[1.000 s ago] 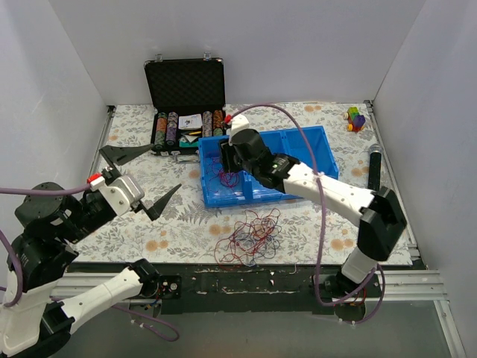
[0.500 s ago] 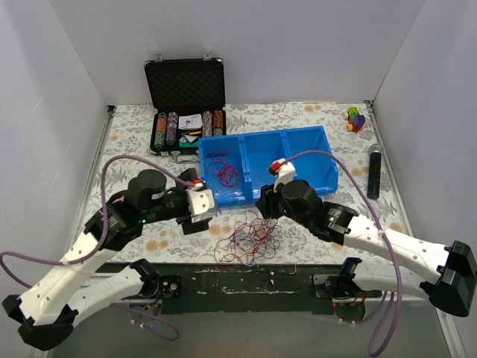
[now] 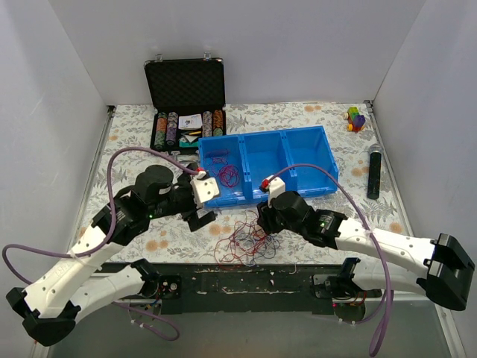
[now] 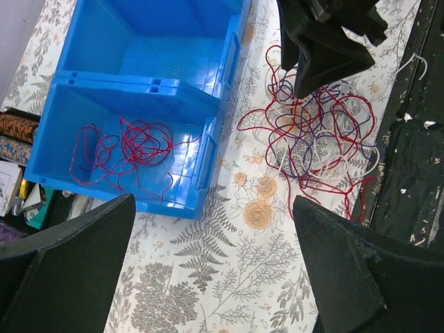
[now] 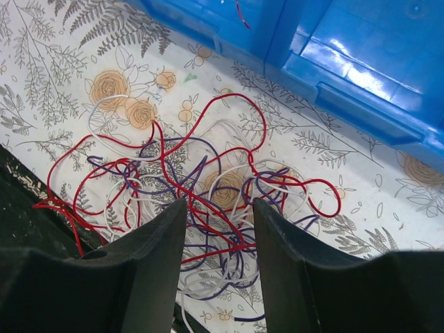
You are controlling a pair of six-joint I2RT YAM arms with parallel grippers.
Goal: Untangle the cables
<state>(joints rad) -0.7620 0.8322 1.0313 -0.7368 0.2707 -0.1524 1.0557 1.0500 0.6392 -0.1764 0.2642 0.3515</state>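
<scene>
Top external view has the cables (image 3: 250,235) lying as a loose knot of red, purple and white strands on the flowered bench (image 3: 134,134), near its front edge and just in front of the blue bin (image 3: 261,136). My left arm (image 3: 104,224) reaches in from the left and my right arm (image 3: 373,239) from the right, so the knot sits between the two. My left jaws stand wide open with nothing in them. In the left wrist view the two dark fingers (image 4: 62,270) fill the lower corners, far apart, with bare bench between them and the knot up and to the right. My right jaws are parted to a narrow gap and hang right over the knot. In the right wrist view the fingers (image 5: 146,270) frame its middle, with strands showing through the gap. Nothing looks pinched, though I cannot tell whether the tips touch any wire. A few red strands (image 3: 223,173) lie apart in the bin's left compartment. A black case (image 3: 186,82) stands open behind the bin with poker chips (image 3: 168,128) racked in it. A black cylinder (image 3: 374,171) and some coloured blocks (image 3: 355,118) lie by the right edge.
</scene>
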